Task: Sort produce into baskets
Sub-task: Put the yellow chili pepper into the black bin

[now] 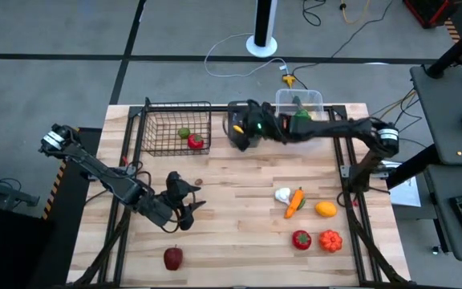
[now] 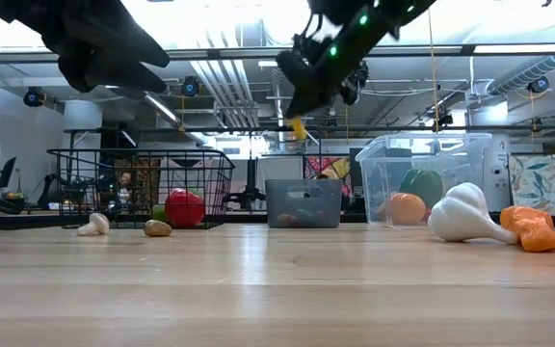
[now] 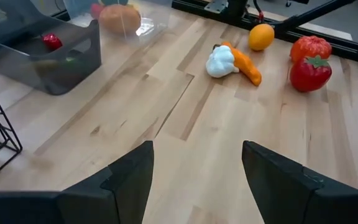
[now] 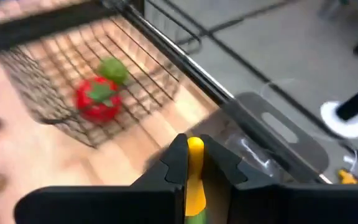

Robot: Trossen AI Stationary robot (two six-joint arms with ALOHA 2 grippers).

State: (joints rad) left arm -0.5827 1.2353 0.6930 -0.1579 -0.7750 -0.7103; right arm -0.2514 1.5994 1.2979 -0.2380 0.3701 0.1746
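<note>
My right gripper hovers over the dark grey bin at the far middle, shut on a slim yellow piece of produce with a green end. The black wire basket holds a red piece and a green piece. The clear tub holds a green and an orange piece. My left gripper is open and empty above the near left of the table. Garlic, a carrot, an orange fruit, a red pepper, an orange pumpkin and a red apple lie on the table. My right gripper pinches the yellow piece between its two fingers, and the piece's yellow end sticks out past the fingertips. In the low view the piece points down below the gripper, lifted clear, high above the grey bin.
A small mushroom and a brown potato lie on the table in front of the wire basket. Bare wood lies between my left gripper and the produce at the near right. Black frame bars run along the table's sides.
</note>
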